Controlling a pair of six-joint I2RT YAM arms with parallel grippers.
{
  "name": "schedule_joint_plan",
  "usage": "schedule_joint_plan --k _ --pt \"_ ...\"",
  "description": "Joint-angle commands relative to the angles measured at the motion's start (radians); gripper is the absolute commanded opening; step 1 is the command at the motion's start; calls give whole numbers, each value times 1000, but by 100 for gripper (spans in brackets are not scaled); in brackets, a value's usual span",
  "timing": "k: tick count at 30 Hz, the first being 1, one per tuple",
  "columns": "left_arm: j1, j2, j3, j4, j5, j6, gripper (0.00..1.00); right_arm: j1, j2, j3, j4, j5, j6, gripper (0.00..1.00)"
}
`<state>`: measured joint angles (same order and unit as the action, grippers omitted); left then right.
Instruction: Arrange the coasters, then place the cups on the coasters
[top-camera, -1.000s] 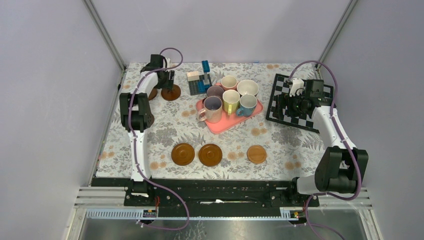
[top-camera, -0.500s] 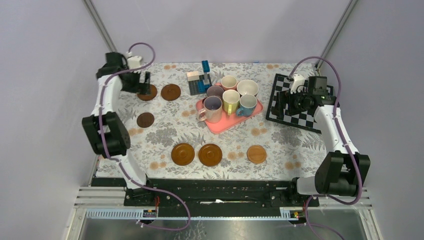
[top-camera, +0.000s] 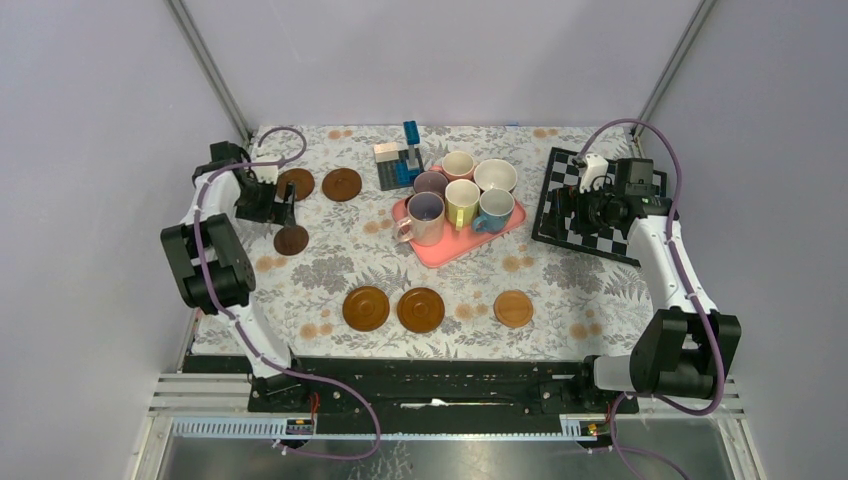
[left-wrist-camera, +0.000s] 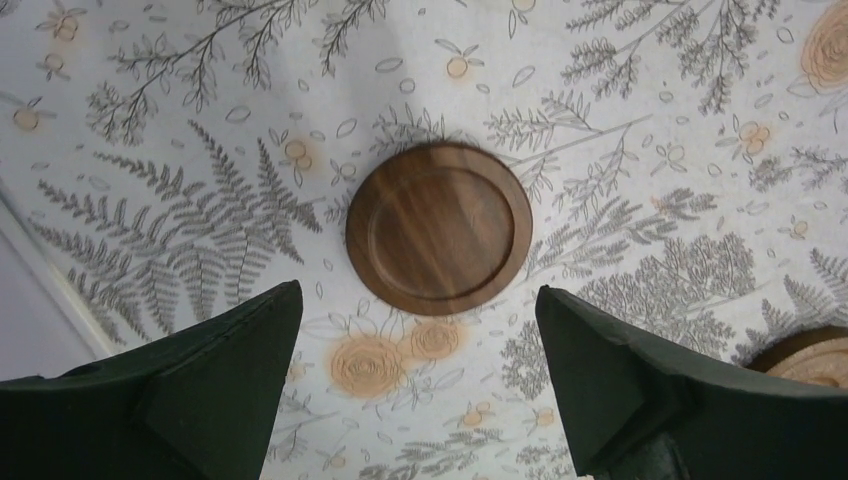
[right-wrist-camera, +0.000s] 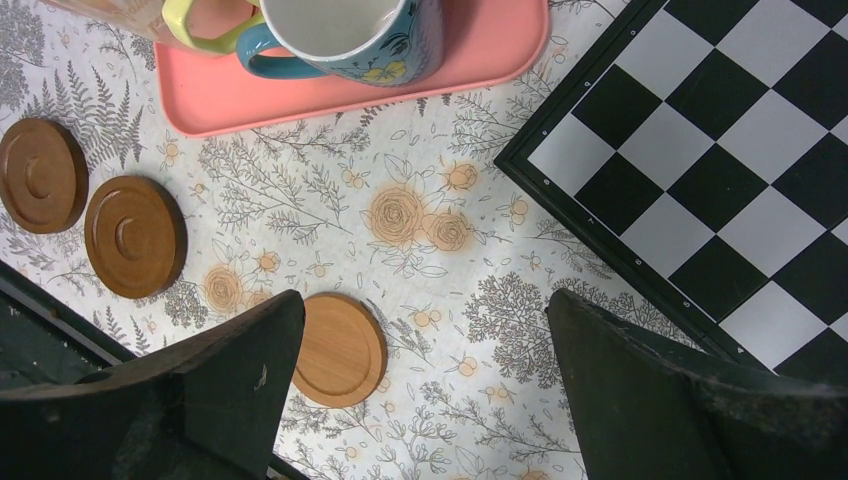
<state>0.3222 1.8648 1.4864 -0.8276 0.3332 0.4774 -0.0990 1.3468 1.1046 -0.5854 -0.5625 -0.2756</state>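
- Three coasters (top-camera: 421, 309) are lying in a row on the table (top-camera: 600, 300), at the lower middle of the top view.
- Three more are lying at the upper left: two side by side, and a third below them.
- My left gripper (left-wrist-camera: 418, 292) is hanging over that third one.
- The tray (top-camera: 455, 252) is sitting at centre with the cups (top-camera: 462, 200) standing on it, and a block stack (top-camera: 400, 160) is standing just above it in the frame.
- The checkerboard (top-camera: 560, 235) is lying at the right, and my right gripper (right-wrist-camera: 425, 300) is hanging over its left edge.
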Motion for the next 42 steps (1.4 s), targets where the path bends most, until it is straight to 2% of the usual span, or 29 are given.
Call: schedule_joint_plan --k 1,11,16,20,27,32,42 --pt "-20 63 49 67 18 -21 95 -2 -29 -7 19 -16 4 98" --pt "-77 161 87 143 -79 -107 88 -3 -26 -23 29 -16 4 98" --pt "-93 207 102 145 -106 -109 85 -2 -17 -28 33 -16 1 98" --pt "-97 201 71 145 -122 -95 79 -2 -29 -36 37 -8 -2 98" --pt "-95 87 -121 171 -166 -23 67 -2 -36 -41 41 -5 -3 98" --pt "-84 -2 -281 195 -168 7 66 -2 -35 -40 40 -9 -4 98" --pt "-31 -159 -493 180 -164 69 65 -2 -43 -44 41 -2 -5 98"
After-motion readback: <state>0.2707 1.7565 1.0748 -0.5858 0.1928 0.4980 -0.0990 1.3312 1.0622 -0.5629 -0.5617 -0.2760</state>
